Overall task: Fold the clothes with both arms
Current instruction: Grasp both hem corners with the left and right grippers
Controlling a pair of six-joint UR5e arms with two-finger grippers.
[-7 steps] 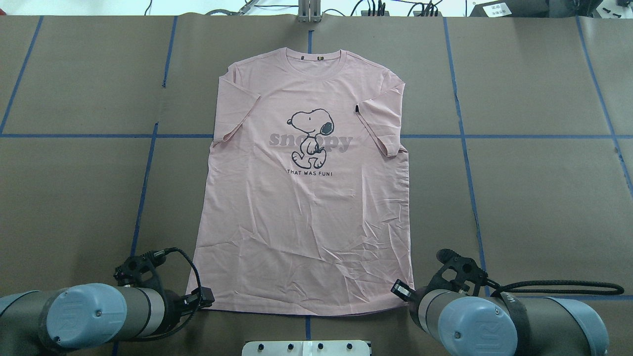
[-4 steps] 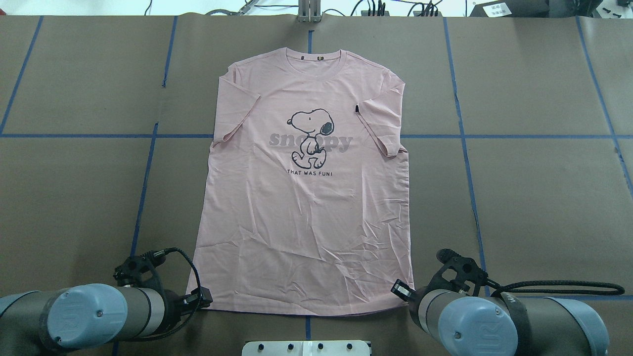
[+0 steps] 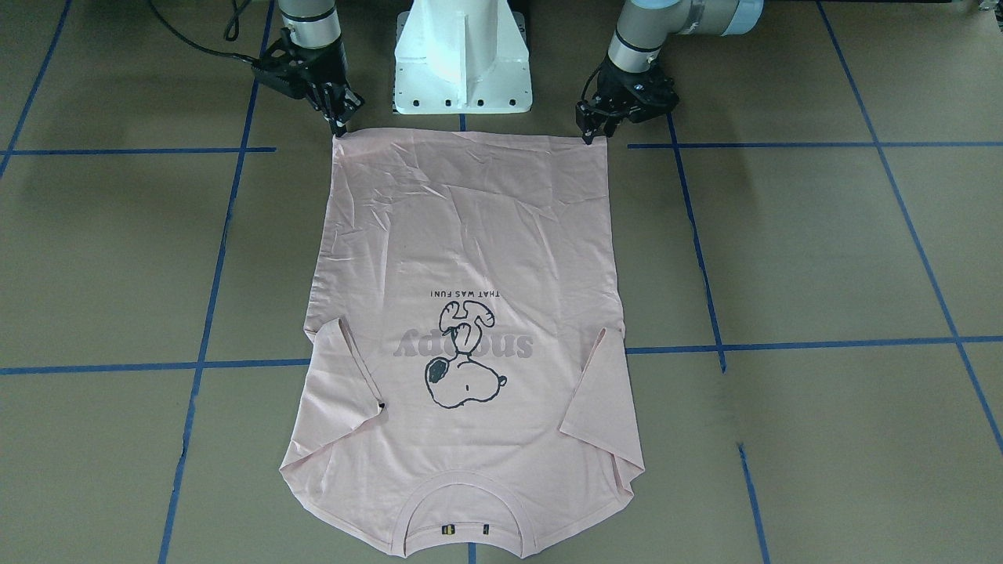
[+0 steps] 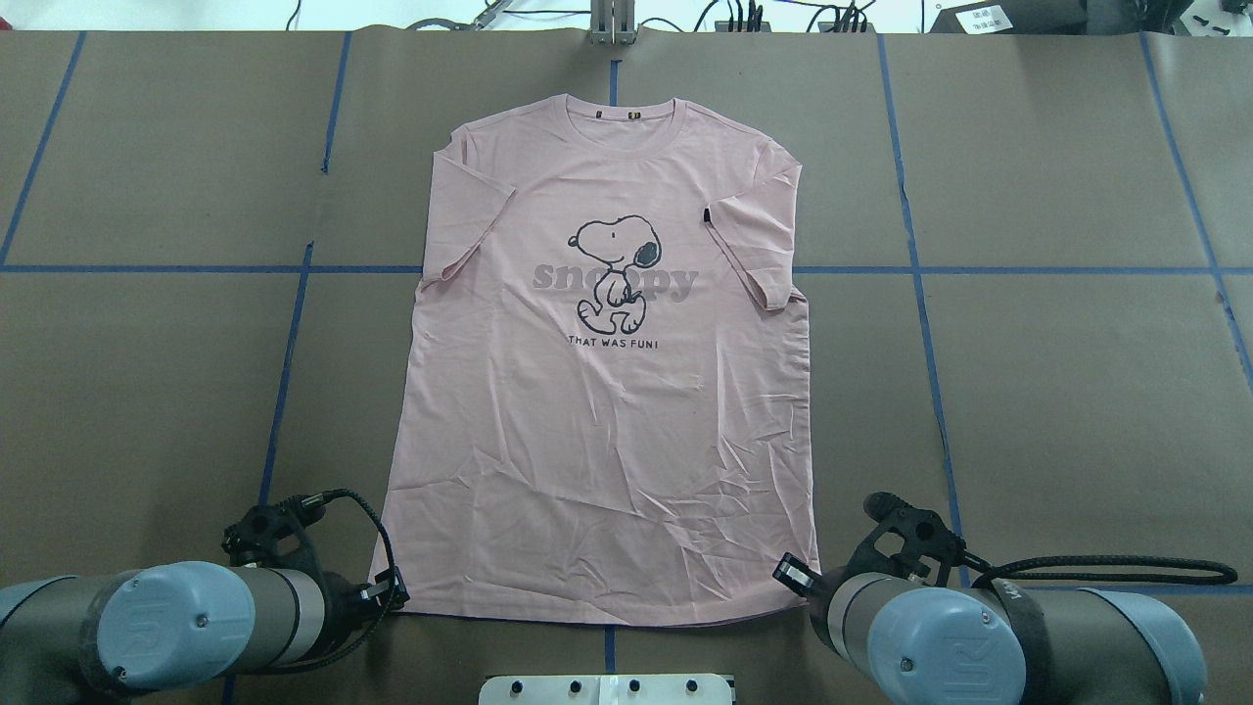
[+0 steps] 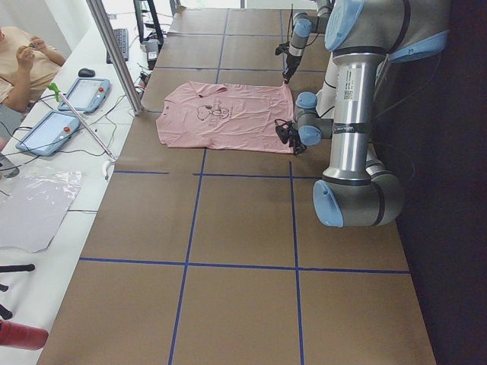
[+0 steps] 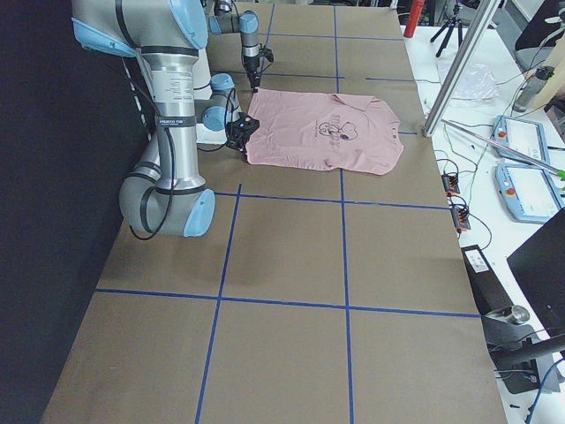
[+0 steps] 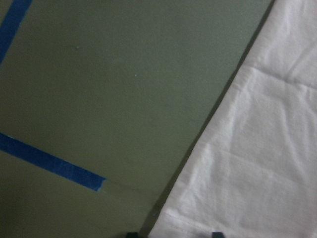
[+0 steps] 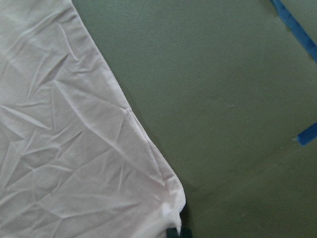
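Note:
The light pink T-shirt (image 4: 597, 441) lies flat and print up, collar at the far side, hem toward me; it also shows in the front view (image 3: 470, 235). My left gripper (image 3: 589, 135) stands at the hem's left corner; in the left wrist view (image 7: 173, 234) its two tips are apart, straddling the corner of the cloth (image 7: 257, 163). My right gripper (image 3: 338, 129) is at the hem's right corner; in the right wrist view (image 8: 179, 232) its tips are together on the puckered corner of the cloth (image 8: 64, 148).
The white pedestal base (image 3: 462, 55) stands just behind the hem, between the arms. Blue tape lines (image 4: 284, 372) cross the brown table. Tablets and cables (image 5: 72, 99) and a metal post (image 5: 114, 53) line the far edge, where a person sits.
My left wrist has barely moved at the hem corner. The right arm and the shirt have not moved.

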